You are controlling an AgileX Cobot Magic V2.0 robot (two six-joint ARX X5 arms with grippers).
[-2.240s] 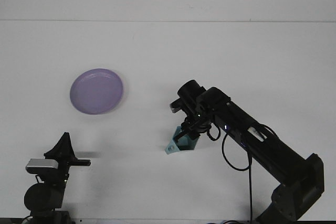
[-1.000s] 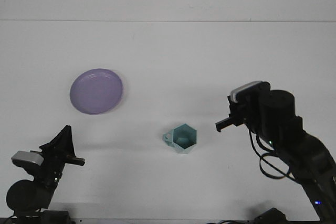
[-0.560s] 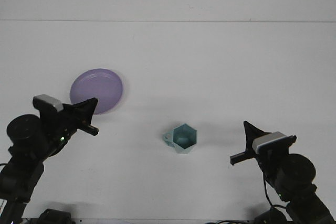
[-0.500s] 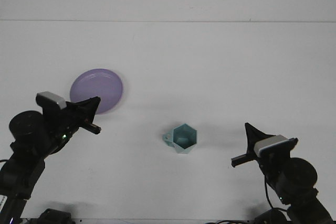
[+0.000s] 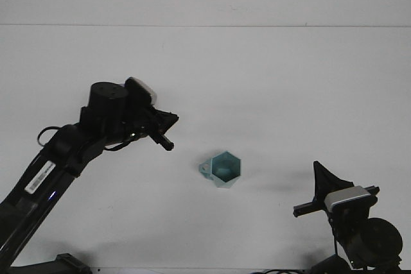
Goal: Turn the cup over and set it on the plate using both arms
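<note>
1. The left arm [image 5: 70, 152] reached in from the lower left, and its gripper [image 5: 164, 129] hung over the bench [image 5: 270, 75] just left of the cup, apart from it. Whether its fingers were released or clenched could not be told; they grasped nothing.
2. The plate was not visible; by judgement the left arm stood in front of it.
3. The cup [image 5: 221, 170], teal and faceted, stood near the middle of the bench, mouth up and handle to the left, touched by neither arm. The flip therefore appeared done, with placing on the plate outstanding.
4. The left gripper's position beside the handle suggested, by judgement, an approach to pick the cup up.
5. The right gripper [image 5: 321, 194] sat low at the right edge, well apart from the cup, fingers closed and empty, apparently parked clear
</note>
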